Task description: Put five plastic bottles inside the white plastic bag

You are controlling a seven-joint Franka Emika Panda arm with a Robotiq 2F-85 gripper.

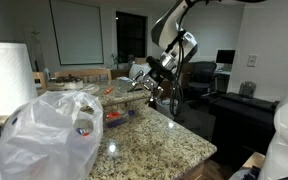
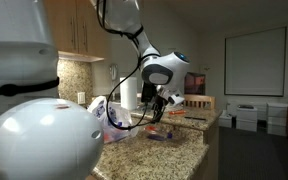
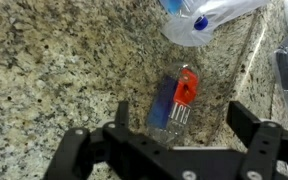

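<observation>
tool (image 3: 181, 114) apart above lying bottle (image 3: 173, 98) | another bottle (image 3: 199, 18) at 1 o'clock | risk: lying bottle may roll on surface (image 3: 54, 70) if jaws close off-centre

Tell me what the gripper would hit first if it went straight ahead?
Most likely the plastic bottle lying on the granite counter, framed between the fingers of the open gripper in the wrist view; depth is unclear.

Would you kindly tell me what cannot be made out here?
In an exterior view, the white plastic bag is crinkled; its contents cannot be counted.
In an exterior view, a white dome hides the near countertop.
Wrist view: the upper bottle is cut off by the top edge.
</observation>
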